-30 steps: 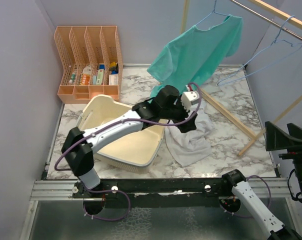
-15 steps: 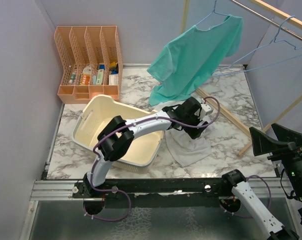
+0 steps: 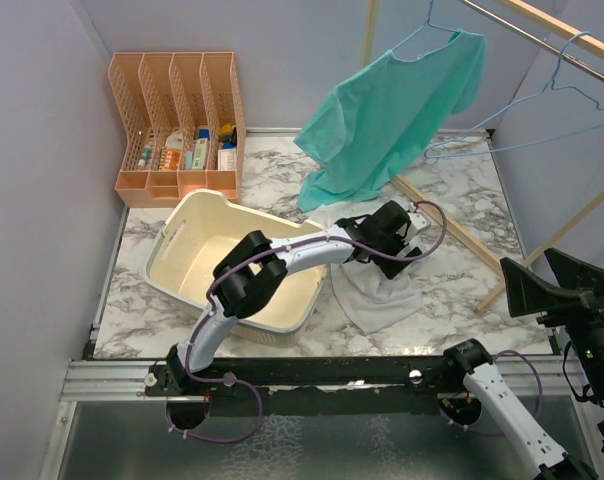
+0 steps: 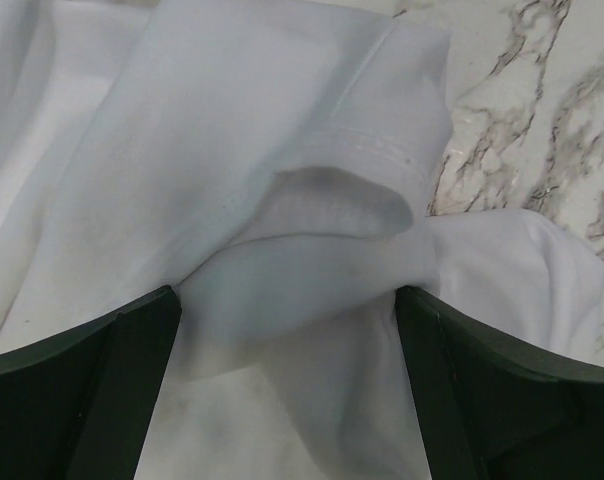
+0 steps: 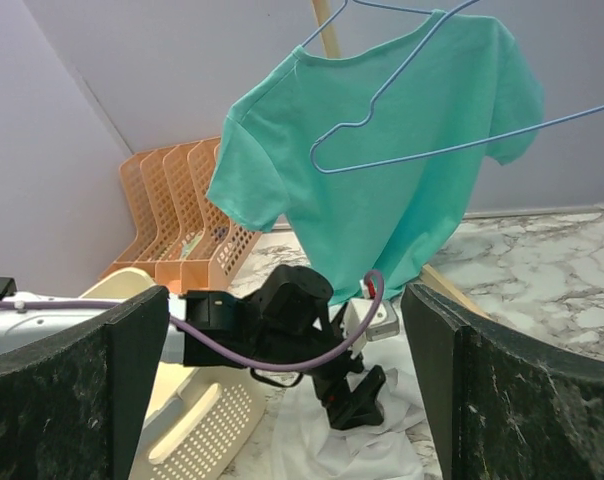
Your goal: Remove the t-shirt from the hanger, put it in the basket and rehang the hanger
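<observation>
Marble-patterned tabletop (image 3: pixel 132 300) carries an orange plastic slotted organizer (image 3: pixel 177 120) at its far left, with small items in the compartments, and a cream plastic laundry basket (image 3: pixel 187 250) sits in front of it. Just right of the basket a crumpled white cloth (image 3: pixel 382 295) lies on the marble, and the left gripper (image 4: pixel 285 310) hangs close above it, fingers spread wide on either side of a raised fold and pinching nothing. Behind them the teal t-shirt (image 3: pixel 397 105) hangs on its pale blue wire hanger (image 3: pixel 410 40), hem low near the tabletop, while the right gripper (image 5: pixel 287 350) at the far right is spread wide and empty.
</observation>
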Available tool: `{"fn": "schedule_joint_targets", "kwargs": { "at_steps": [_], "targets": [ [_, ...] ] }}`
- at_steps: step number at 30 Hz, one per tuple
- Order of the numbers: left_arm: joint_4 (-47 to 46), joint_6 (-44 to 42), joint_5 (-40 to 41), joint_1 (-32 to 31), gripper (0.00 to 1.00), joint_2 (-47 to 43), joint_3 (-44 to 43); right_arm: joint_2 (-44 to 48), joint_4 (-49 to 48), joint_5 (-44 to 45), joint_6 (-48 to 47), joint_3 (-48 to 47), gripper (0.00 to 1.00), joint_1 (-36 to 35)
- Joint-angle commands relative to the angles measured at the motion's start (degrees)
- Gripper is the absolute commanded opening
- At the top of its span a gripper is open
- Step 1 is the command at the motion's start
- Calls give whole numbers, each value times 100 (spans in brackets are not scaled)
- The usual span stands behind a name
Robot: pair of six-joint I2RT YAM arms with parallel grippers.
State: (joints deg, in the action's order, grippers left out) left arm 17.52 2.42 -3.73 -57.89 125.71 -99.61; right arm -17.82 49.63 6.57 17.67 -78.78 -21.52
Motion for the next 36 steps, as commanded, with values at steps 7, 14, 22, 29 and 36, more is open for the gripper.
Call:
{"fn": "schedule_joint_targets", "kwargs": {
  "at_steps": [7, 14, 22, 29, 36],
  "targets": [
    [-414, -219, -211, -38, 72, 347, 155, 3, -213, -244, -102, 211, 100, 10],
    [-83, -101, -236, -30, 0, 206, 299, -44, -226, -405, -61, 243, 100, 7],
    [208, -143, 420, 40, 0, -841, 545, -308, -207, -1147, -154, 297, 100, 10],
    [149, -173, 896, 225, 0, -2304, 444, -776, -309, -2537, -310, 663, 95, 16],
    [144, -447, 1703, 395, 0, -3457, -103, -924, -631, -3148, -332, 927, 92, 18]
  ]
}}
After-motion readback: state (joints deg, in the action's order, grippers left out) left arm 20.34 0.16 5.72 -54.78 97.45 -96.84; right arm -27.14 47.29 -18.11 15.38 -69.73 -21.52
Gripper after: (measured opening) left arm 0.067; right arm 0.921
